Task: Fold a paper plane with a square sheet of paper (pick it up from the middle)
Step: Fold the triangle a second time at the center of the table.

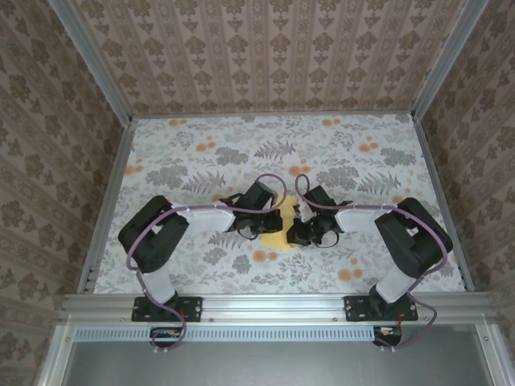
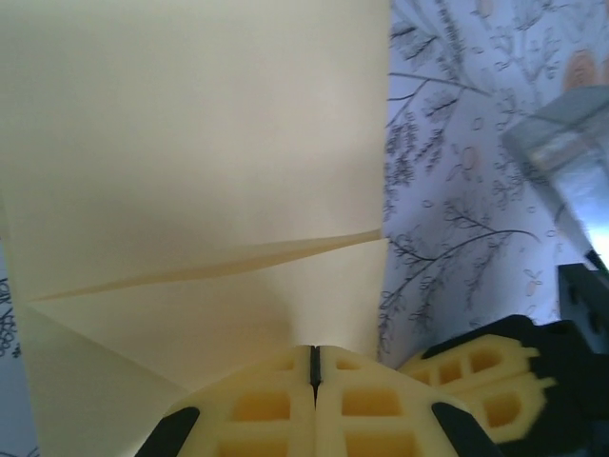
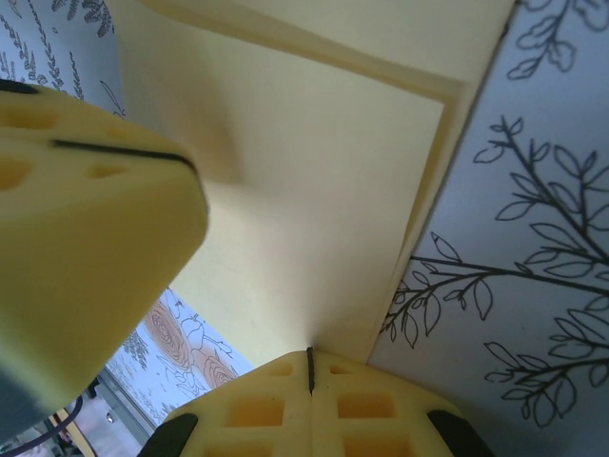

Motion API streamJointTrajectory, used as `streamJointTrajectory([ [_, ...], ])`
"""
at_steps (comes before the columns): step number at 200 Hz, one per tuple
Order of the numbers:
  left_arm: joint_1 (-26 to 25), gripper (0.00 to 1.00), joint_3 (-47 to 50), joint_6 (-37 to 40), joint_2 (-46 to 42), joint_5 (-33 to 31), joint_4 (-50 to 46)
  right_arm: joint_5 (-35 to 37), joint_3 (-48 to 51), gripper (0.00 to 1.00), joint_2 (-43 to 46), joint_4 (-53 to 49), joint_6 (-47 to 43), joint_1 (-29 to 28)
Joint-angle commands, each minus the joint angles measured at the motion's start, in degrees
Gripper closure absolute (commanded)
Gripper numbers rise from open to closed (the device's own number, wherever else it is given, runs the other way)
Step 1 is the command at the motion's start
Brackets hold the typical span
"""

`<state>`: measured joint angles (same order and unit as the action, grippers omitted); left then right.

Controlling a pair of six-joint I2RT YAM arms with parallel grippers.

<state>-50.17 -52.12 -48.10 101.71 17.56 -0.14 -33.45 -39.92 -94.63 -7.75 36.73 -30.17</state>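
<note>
My left pincer (image 2: 314, 367) and right pincer (image 3: 309, 367) are both clenched, side by side, on the part-folded square sheet of paper (image 1: 276, 240) near the middle of the table (image 1: 201, 153), likely to steady its fold for creasing.

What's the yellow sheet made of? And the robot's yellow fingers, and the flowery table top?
The yellow sheet looks like thin matte paper: it holds sharp creases and layered edges. The left gripper's fingers look like moulded or printed plastic, maybe rubbery, with a grid of square hollows. The flowery table cover seems printed paper or cloth, matte; I can't tell which.
</note>
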Motion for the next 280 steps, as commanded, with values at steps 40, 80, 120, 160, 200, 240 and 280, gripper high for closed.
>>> streamJointTrajectory([
  [40, 0.0, 0.94, 2.9, -2.1, 2.1, 3.8, 8.0, 5.4, 0.1, 0.98, -3.4, -4.8, 1.2, -0.3],
  [80, -0.2, 0.93, 5.3, -2.8, 0.1, 5.2, 11.1, 6.3, -0.2, 0.98, -4.0, -5.9, 1.3, -0.3],
  [120, 0.0, 0.93, 5.8, -2.8, 1.0, 3.5, 8.0, 7.0, -0.3, 0.98, -4.5, -6.6, 1.3, -0.3],
  [160, 2.4, 0.93, 7.8, -2.3, 0.6, 1.3, 7.5, 9.3, 0.0, 0.99, -5.2, -8.7, 0.1, -0.3],
  [200, 6.7, 0.93, 9.7, -1.5, 0.0, 0.7, 8.2, 10.6, 1.2, 0.99, -6.3, -9.6, -1.0, -0.3],
  [240, 10.4, 0.93, 9.6, -0.1, -0.5, 0.8, 7.7, 11.2, 2.0, 0.99, -6.7, -9.8, -1.2, -0.3],
  [280, 12.8, 0.93, 8.4, 1.8, -0.2, 0.2, 5.2, 11.4, 1.8, 0.99, -6.4, -10.4, -1.4, -0.3],
])
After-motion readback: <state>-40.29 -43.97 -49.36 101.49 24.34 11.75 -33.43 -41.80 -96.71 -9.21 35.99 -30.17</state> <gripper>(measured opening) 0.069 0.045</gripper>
